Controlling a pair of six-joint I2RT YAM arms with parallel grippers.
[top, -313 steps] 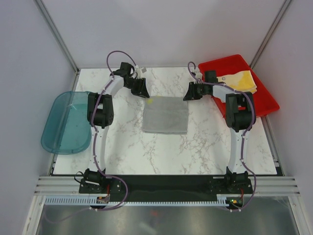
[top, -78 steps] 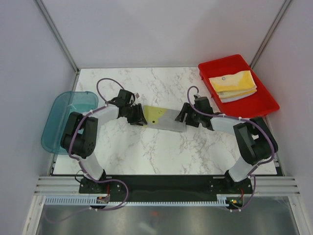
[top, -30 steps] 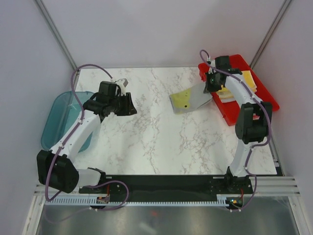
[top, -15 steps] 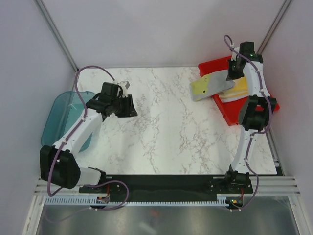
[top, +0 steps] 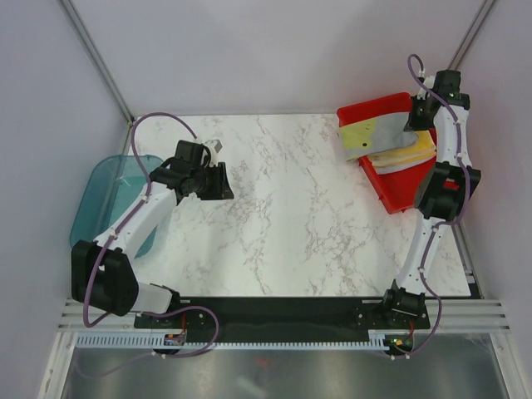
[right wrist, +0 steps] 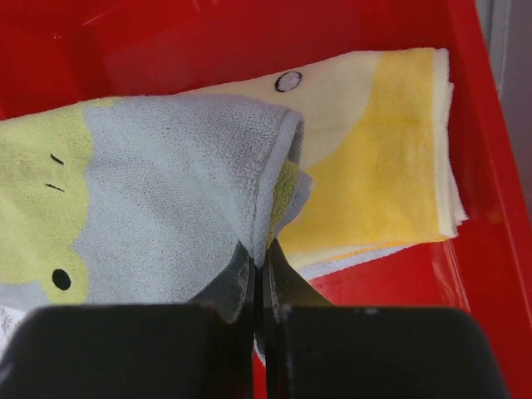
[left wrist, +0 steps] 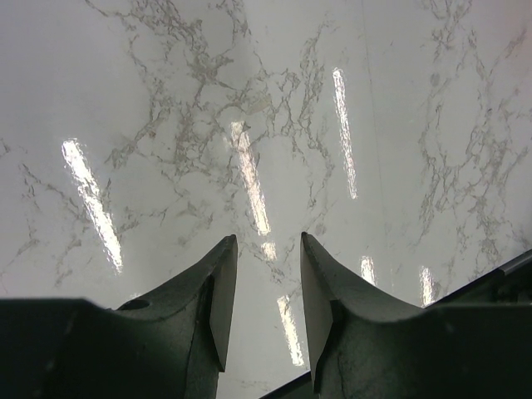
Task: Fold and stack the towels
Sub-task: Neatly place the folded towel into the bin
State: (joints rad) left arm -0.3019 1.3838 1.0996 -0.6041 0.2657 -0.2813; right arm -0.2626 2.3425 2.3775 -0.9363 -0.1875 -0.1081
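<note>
Pinched at its folded edge, so the layers hold together: grey towel (right wrist: 166, 183) with yellow-green print. Hanging over the folded yellow towels (right wrist: 391, 166) in the red tray (right wrist: 166, 41), probably for laying on top as the next layer. Clamped tight on the cloth: right gripper (right wrist: 259, 253). Parked well apart over the marble worktop (left wrist: 166, 83), near the teal tub (top: 104, 208): left gripper (left wrist: 264, 249), partly open, holding nothing.

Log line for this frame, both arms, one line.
step: stacking | right gripper: shut on grey towel, over yellow towels in red tray | left gripper: open, empty, over marble table
</note>
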